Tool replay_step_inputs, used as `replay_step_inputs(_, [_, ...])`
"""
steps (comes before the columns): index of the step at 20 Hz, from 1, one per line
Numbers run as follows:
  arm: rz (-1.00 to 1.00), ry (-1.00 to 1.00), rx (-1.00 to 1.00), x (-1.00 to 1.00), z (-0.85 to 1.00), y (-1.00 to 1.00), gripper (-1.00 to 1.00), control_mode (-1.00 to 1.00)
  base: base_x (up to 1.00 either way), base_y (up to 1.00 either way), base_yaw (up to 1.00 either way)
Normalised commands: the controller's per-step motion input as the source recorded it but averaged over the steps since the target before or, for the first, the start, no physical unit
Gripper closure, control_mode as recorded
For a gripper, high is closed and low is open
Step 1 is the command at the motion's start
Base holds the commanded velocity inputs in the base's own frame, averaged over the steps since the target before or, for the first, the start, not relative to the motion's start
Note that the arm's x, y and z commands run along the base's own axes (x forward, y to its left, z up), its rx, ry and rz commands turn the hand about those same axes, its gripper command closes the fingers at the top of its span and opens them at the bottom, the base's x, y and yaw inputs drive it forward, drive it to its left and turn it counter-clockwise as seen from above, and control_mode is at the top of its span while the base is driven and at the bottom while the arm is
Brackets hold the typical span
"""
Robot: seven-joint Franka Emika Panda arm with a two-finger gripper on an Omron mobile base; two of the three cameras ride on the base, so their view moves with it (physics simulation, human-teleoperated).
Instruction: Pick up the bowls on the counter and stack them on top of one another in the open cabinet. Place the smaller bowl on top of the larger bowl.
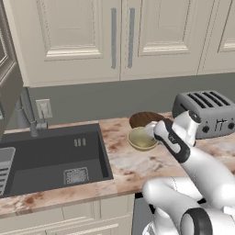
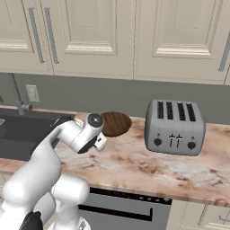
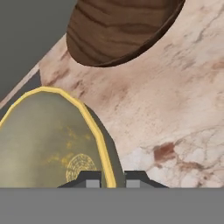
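Note:
The smaller bowl (image 1: 141,139), pale olive-tan with a yellow rim, sits on the counter (image 1: 133,170) just right of the sink. My gripper (image 1: 153,133) is at its right edge. In the hand view my gripper (image 3: 112,180) is not yet shut on the smaller bowl (image 3: 48,140), one fingertip inside the rim and one outside. The larger bowl (image 1: 143,119), wide, shallow and dark brown, lies right behind it near the wall; it also shows as the larger bowl (image 2: 116,123) and the larger bowl (image 3: 118,30). My hand (image 2: 101,143) hides the small bowl from the right. The open cabinet is out of view.
A silver four-slot toaster (image 1: 209,112) (image 2: 174,126) stands on the counter to the right. A dark sink (image 1: 55,158) with a faucet (image 1: 30,114) lies to the left. Closed upper cabinets with bar handles (image 1: 121,36) hang overhead.

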Motion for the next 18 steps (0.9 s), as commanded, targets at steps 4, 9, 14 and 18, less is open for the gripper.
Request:
replay_step_inputs(4, [-0.25, 0.0, 0.13, -0.01, 0.62, -0.21, 1.0, -1.0, 0.0, 0.0, 0.0])
replay_step_inputs(9, [-0.2, 0.0, 0.09, 0.0, 0.53, -0.12, 1.0, -1.0, 0.0, 0.0, 0.0])
replay_step_inputs(14, [-0.05, 0.0, 0.03, 0.0, 0.11, -0.07, 1.0, -1.0, 0.0, 0.0, 0.0])
replay_step_inputs(18, [-0.06, 0.0, 0.01, 0.04, 0.0, -0.05, 1.0, -1.0, 0.0, 0.0, 0.0])
